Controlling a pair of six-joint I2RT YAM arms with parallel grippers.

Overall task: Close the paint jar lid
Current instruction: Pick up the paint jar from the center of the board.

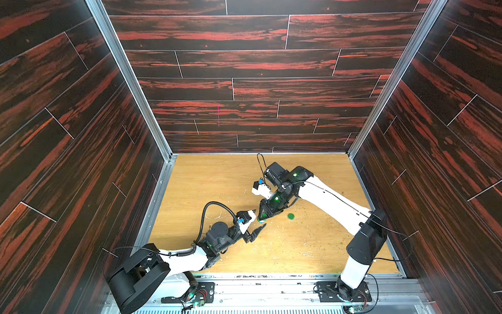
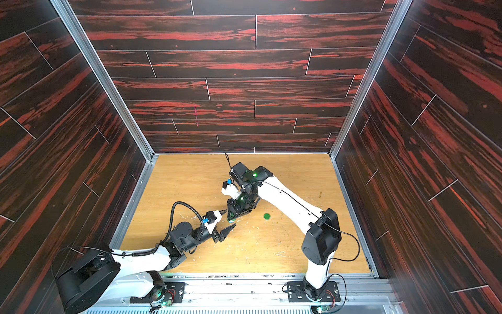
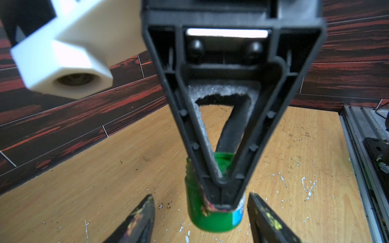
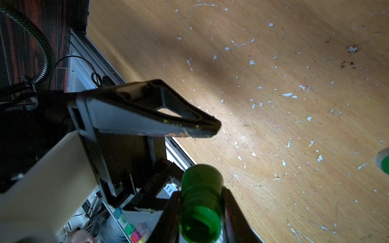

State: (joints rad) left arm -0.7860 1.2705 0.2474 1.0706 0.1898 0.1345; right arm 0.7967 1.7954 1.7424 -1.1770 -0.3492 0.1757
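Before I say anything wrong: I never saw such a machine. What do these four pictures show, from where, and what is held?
It is a robot with two arms over a wooden table. Each arm ends in a gripper, a two-fingered clamp. Two pictures look down from above; the other two come from a camera on each arm's wrist. The right gripper is shut on a small paint jar, green inside, with no lid on. The left gripper is open, its fingers on either side of the jar, not touching. The green lid lies flat on the table, apart from both.
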